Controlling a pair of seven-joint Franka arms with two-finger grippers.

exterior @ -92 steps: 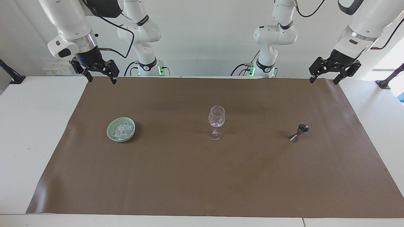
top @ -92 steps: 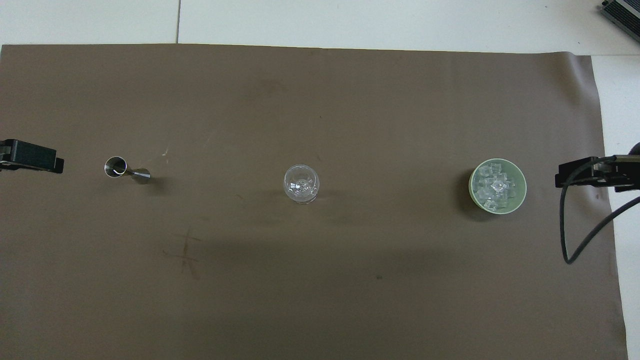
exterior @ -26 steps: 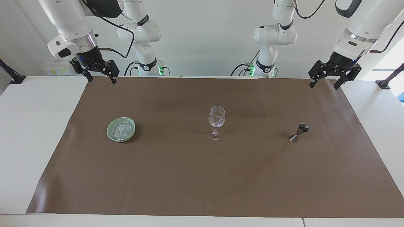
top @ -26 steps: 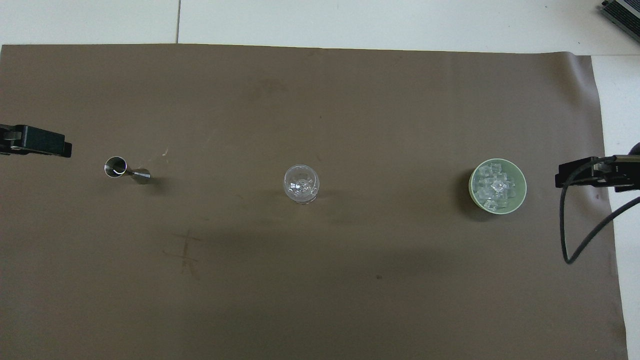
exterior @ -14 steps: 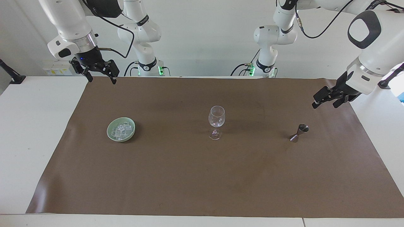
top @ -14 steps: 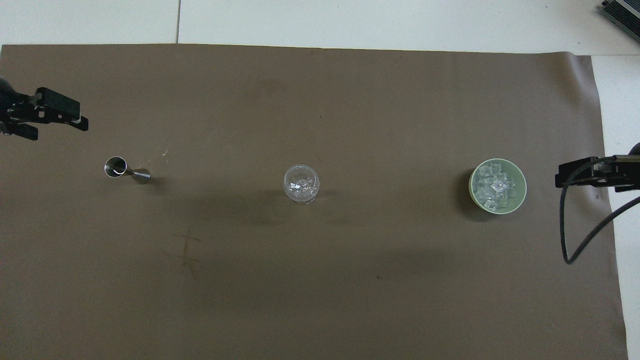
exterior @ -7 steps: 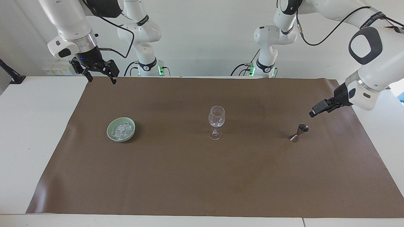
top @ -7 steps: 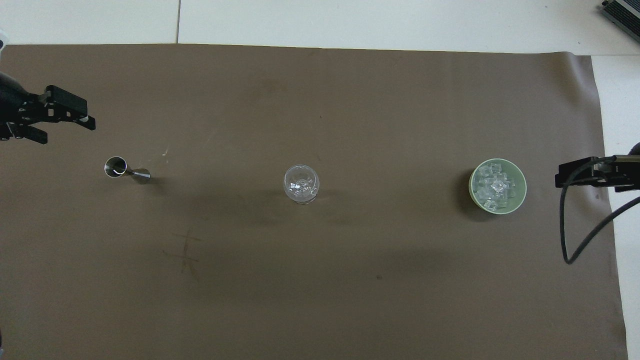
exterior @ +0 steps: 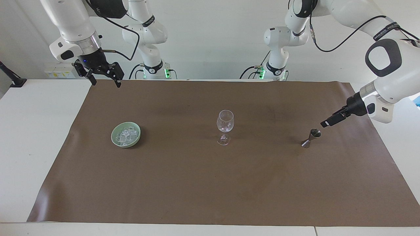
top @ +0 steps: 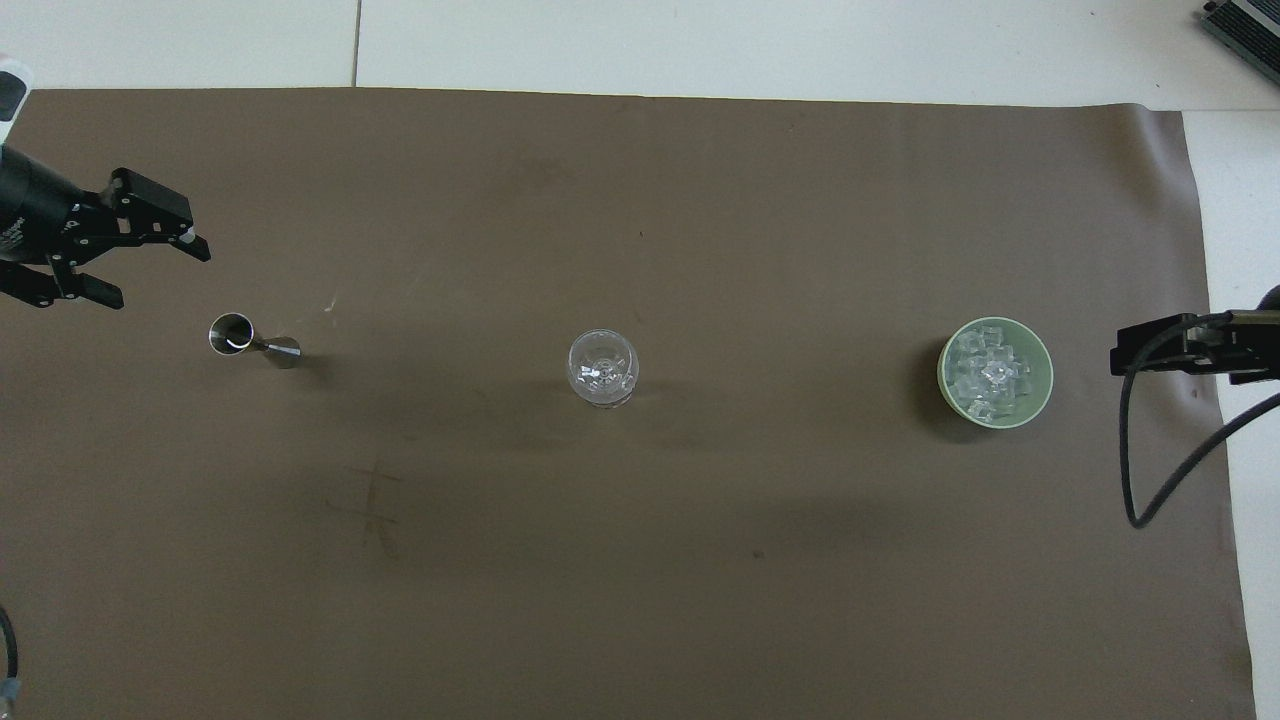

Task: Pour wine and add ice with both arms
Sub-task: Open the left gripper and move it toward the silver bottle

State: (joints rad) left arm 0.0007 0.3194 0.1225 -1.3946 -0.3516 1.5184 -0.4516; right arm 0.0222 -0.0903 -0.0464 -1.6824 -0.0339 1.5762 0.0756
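- Fingers of the left gripper [top: 155, 265] are spread, in the air just beside the metal measuring cup [exterior: 310, 137], not touching it.
- Right gripper [exterior: 104, 80] waits with spread fingers.
- Ice [top: 988, 373] lies in the green bowl [top: 1042, 355], wine glass [exterior: 225, 126] mid-table [exterior: 197, 183].

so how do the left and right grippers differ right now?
Left gripper is tilted sideways, high over the mat beside the metal jigger, not touching it. Right gripper points straight down, high over the mat's edge by the robots, away from the ice bowl; that arm waits. Both are open and empty.
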